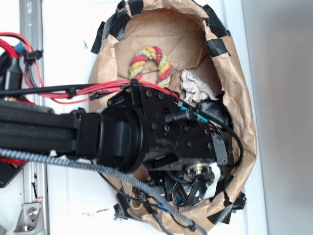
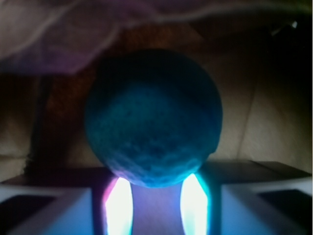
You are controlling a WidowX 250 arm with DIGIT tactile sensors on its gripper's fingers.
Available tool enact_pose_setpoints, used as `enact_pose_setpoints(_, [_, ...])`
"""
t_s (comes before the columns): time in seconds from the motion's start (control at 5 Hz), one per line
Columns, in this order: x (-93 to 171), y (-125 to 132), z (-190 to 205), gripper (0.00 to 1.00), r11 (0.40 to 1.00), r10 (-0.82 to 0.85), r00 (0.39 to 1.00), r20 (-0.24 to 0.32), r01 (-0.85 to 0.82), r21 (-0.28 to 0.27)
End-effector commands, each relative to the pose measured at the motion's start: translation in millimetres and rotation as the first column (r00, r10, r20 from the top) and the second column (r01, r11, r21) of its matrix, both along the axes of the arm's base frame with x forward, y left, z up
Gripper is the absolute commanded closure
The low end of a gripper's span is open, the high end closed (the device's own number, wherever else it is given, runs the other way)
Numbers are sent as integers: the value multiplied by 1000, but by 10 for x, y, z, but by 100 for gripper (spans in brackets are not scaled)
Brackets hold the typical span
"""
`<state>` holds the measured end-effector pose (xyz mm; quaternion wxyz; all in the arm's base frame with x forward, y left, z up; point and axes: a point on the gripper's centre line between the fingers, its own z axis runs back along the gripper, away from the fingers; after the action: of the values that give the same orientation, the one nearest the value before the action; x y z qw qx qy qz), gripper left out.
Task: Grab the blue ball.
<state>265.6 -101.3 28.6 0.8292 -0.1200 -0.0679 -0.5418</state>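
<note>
**Ball in front of the hand, grasp not confirmed**

The blue ball (image 2: 153, 117) fills the centre of the wrist view, a matte teal sphere very close to the lens. Its lower edge sits just above two bright glowing strips at the bottom centre of the frame, with pale blocky shapes to the lower left and lower right that look like parts of the hand (image 2: 155, 196). Whether those parts press on the ball, or merely flank it, cannot be told from this view; no contact line shows. Behind the ball lies crumpled brown paper, dim and out of focus.

In the exterior view the ball itself is hidden behind the black arm, which reaches from the left edge into a brown paper nest (image 1: 244, 117) edged with black tape. The hand's tips are buried low in the nest, near the lower centre of the frame, so their spread is not visible there either. A coloured rope loop (image 1: 151, 61) and a white crumpled wad (image 1: 195, 85) lie in the upper part of the nest, apart from the hand.

As a judgement, the approach is done: the hand is down at the ball. What is left is a confirmed grip and a lift clear of the paper.
</note>
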Motion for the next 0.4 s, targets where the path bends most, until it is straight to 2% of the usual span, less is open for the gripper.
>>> enact_pose_setpoints(0.0, [68, 392, 741, 100, 970, 237, 966, 101, -228, -89])
enact_pose_setpoints(0.2, [28, 853, 1096, 100, 918, 392, 909, 141, -378, -116])
